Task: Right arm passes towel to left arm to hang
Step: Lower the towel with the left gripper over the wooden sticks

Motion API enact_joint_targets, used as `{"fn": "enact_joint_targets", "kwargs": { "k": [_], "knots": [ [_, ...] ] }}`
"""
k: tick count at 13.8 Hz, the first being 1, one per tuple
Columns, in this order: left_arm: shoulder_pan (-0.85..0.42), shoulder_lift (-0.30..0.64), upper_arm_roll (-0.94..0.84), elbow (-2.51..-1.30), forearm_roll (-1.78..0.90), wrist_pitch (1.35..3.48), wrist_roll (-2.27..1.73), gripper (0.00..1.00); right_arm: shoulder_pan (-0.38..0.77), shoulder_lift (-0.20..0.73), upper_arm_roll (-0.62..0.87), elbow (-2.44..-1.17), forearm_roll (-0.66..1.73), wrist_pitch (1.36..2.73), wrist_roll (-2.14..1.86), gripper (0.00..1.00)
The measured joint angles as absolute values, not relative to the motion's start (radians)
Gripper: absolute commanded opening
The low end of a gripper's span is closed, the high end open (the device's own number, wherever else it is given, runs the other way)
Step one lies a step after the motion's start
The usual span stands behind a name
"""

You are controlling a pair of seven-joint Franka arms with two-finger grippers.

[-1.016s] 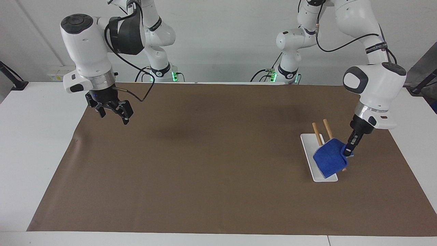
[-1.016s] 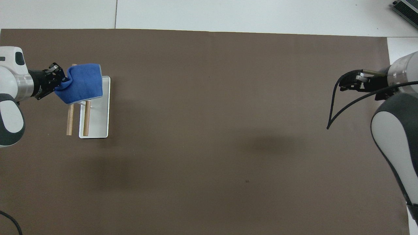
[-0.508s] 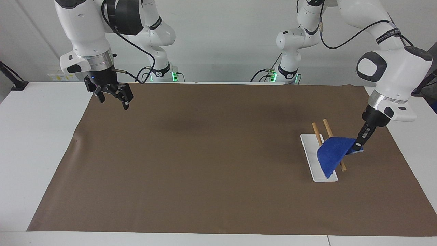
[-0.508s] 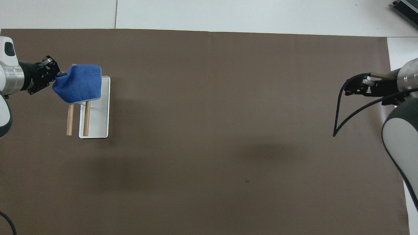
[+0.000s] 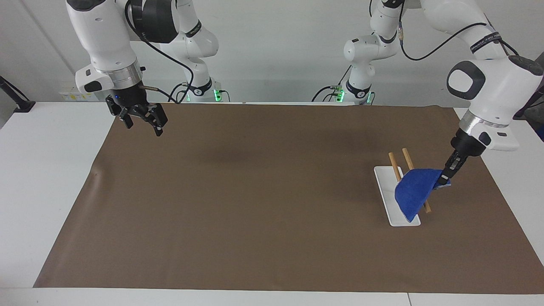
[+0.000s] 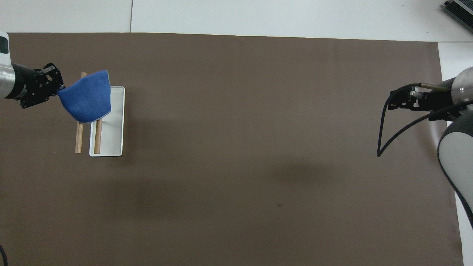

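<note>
The blue towel (image 5: 413,192) lies draped over the two wooden rods (image 5: 394,163) of a small rack with a white base (image 5: 383,190). My left gripper (image 5: 444,176) is shut on the towel's corner beside the rack, toward the left arm's end of the table, and holds that corner stretched out and lifted. In the overhead view the towel (image 6: 87,97) covers one of the rods' ends farther from the robots, with the left gripper (image 6: 56,87) at its edge. My right gripper (image 5: 142,123) hangs open and empty over the mat's corner at the right arm's end; it also shows in the overhead view (image 6: 394,102).
A brown mat (image 5: 263,199) covers most of the white table (image 5: 46,170). The rods (image 6: 78,137) and rack base (image 6: 114,138) stick out from under the towel on the side nearer to the robots. The right arm's black cable (image 6: 384,140) loops below its wrist.
The left gripper has risen and drawn back toward the left arm's end, pulling the towel's corner out. The right gripper rose and moved back toward the robots, then held still.
</note>
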State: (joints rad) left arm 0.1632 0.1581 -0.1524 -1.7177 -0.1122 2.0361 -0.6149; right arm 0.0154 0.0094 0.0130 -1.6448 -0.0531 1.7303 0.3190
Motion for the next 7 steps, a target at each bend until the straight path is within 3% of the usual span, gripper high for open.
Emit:
{"fn": "enact_joint_targets", "kwargs": {
  "k": [7],
  "knots": [
    [0.165, 0.119, -0.153, -1.669, -0.133, 1.969, -0.615, 0.00, 0.019, 0.009, 0.014, -1.649, -0.051, 1.730, 0.319, 1.00]
  ]
}}
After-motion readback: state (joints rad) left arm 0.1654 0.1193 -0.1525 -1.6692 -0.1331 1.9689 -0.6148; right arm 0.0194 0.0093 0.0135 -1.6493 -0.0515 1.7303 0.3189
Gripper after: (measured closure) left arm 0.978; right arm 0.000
